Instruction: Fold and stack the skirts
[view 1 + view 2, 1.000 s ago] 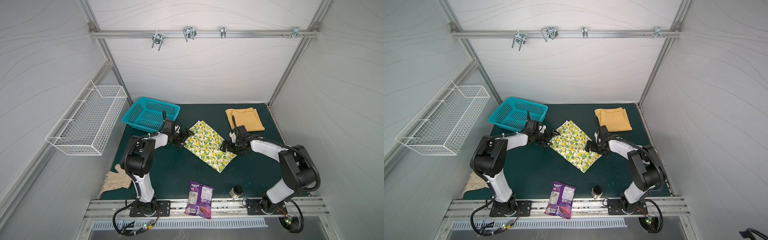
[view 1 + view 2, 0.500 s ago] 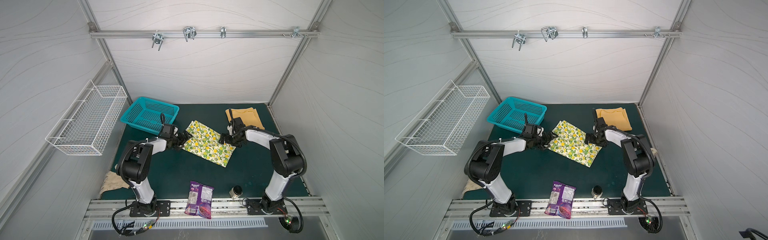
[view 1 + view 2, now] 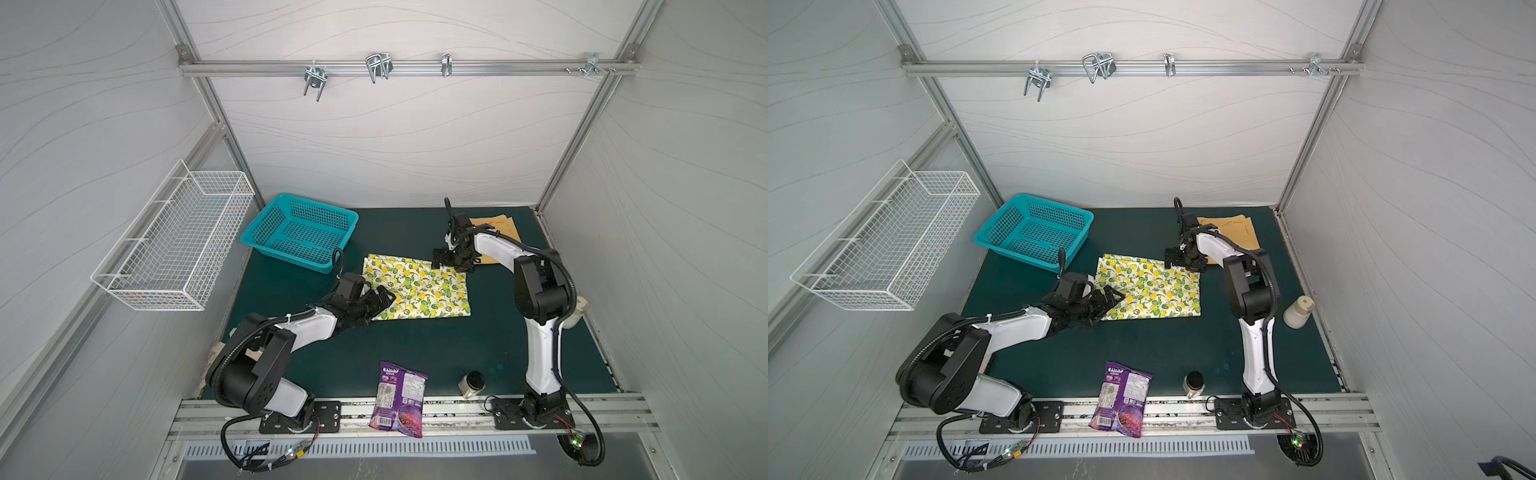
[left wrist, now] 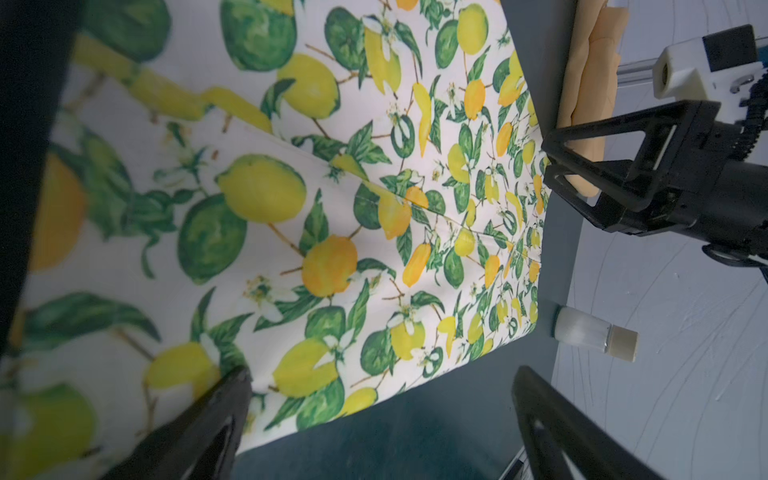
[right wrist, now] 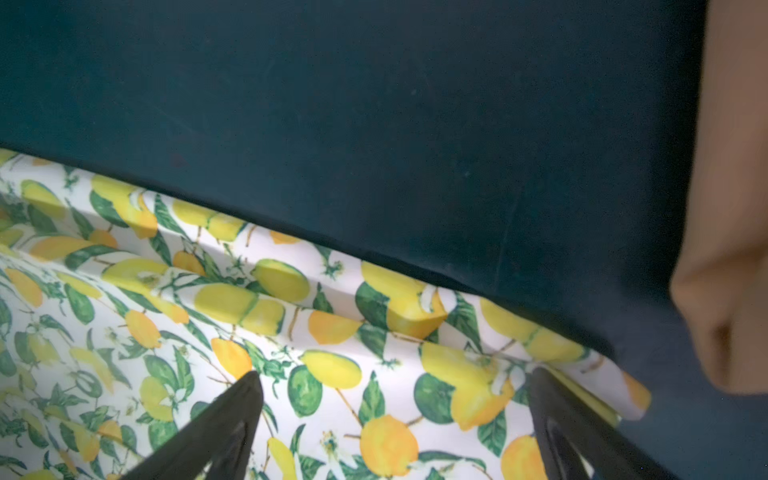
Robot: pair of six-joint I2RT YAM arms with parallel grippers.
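Two skirts lie on the dark green worktop [image 3: 419,353], and they are not stacked. One is the lemon-print skirt [image 3: 424,291], a flat folded rectangle near the middle. The other is the mustard skirt [image 3: 505,224], folded in the far right corner and partly hidden behind the right arm. In the right wrist view a strip of bare worktop separates the two.

Two arms reach in, one to each side of the lemon-print skirt. The left jaws stand spread wide at its near left corner and hold nothing. In the left wrist view one fingertip [image 4: 239,380] is over the printed cloth and the other is over bare worktop beyond the skirt's edge. The right jaws are also spread wide and empty at the far right corner. In the right wrist view one fingertip [image 5: 251,384] is over the print and the other sits close to the corner's edge. I cannot tell whether any fingertip presses the cloth.

There are two baskets. One teal plastic basket [image 3: 299,232] stands on the far left of the worktop, and one white wire basket [image 3: 178,245] hangs on the left wall. One purple snack bag [image 3: 399,399] lies across the front edge. One small dark-lidded jar [image 3: 471,381] stands near the right arm's base. One pale bottle [image 3: 1298,311] stands at the right edge. Four metal fittings hang on the rail [image 3: 519,66] overhead.
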